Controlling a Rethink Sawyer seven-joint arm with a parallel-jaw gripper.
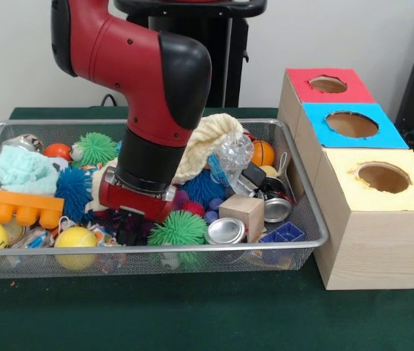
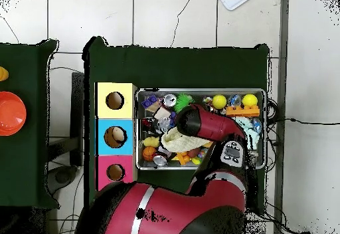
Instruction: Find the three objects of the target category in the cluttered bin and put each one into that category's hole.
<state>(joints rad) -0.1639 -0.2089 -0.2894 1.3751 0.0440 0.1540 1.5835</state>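
The wire mesh bin is full of mixed toys. My red and black arm reaches down into its middle, and my gripper sits low among the clutter, between a green spiky ball and a yellow ball. Small white bits with coloured dots show beside the gripper, mostly buried. A cream ruffled fabric piece lies behind the arm; no dots show on it. In the overhead view the arm hides the gripper. Three wooden boxes have red, blue and yellow topped holes.
The bin also holds a blue spiky ball, another green one, an orange block, a mint cloth, a wooden cube, metal cans and a clear ball. Something pale lies in the blue hole.
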